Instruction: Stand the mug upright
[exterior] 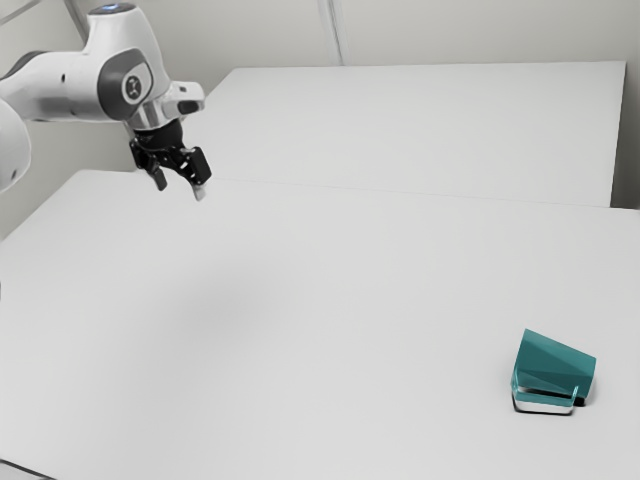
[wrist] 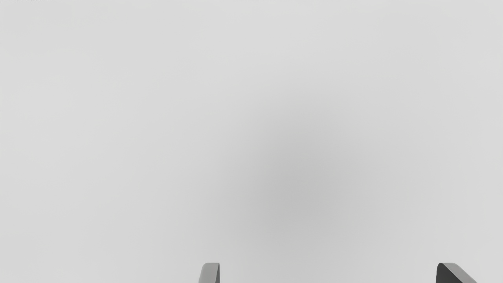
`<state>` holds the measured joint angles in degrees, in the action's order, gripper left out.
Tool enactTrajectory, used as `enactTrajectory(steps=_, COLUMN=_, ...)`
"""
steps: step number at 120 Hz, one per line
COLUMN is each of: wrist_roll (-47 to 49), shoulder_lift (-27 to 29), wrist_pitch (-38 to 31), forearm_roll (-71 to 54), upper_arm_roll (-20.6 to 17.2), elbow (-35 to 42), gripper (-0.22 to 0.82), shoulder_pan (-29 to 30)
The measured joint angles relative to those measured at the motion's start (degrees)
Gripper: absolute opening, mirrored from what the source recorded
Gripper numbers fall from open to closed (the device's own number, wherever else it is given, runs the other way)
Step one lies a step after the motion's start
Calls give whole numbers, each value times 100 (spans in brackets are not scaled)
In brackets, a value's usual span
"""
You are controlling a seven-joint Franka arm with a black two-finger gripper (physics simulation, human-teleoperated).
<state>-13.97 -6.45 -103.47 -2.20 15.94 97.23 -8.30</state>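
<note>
The teal mug lies on the near part of the worktop, toward the exterior view's right, its angular body slanting above a pale lower band. Farther back, toward the exterior view's left, the end effector hangs above the worktop, well apart from the mug, its fingers spread wide, holding nothing.
</note>
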Motion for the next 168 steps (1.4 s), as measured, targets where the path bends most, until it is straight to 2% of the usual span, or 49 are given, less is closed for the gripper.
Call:
enactTrajectory(steps=11, wrist_roll=17, shoulder_lift=106, wrist_pitch=-180, forearm_roll=59, upper_arm_roll=20, elbow=201, gripper=60, shoulder_pan=-7)
enactTrajectory(steps=24, wrist_roll=48, shoulder_lift=574, wrist_pitch=-346, forearm_roll=455, upper_arm_roll=44, elbow=738, gripper=60, shoulder_pan=-197)
enactTrajectory(steps=34, wrist_roll=84, shoulder_lift=812, wrist_pitch=-426, forearm_roll=925, upper_arm_roll=282, elbow=1195, gripper=60, shoulder_pan=-559)
enactTrajectory(steps=56, wrist_roll=184, shoulder_lift=842, wrist_pitch=-693, forearm_roll=1882, upper_arm_roll=508, elbow=1799, gripper=60, shoulder_pan=-1093)
enactTrajectory(steps=78, wrist_roll=248, shoulder_lift=364, wrist_pitch=-1167, forearm_roll=2992, upper_arm_roll=525, elbow=1855, gripper=60, shoulder_pan=-1675)
enactTrajectory(steps=102, wrist_roll=294, shoulder_lift=-74, wrist_pitch=-1693, forearm_roll=4139, upper_arm_roll=524, elbow=1941, gripper=60, shoulder_pan=-2802)
enactTrajectory(steps=144, wrist_roll=166, shoulder_lift=-820, wrist_pitch=-2413, forearm_roll=5741, upper_arm_roll=516, elbow=1899, gripper=60, shoulder_pan=-3629)
enactTrajectory(steps=168, wrist_roll=19, shoulder_lift=-1339, wrist_pitch=-2640, forearm_roll=6396, upper_arm_roll=484, elbow=1506, gripper=60, shoulder_pan=-3968)
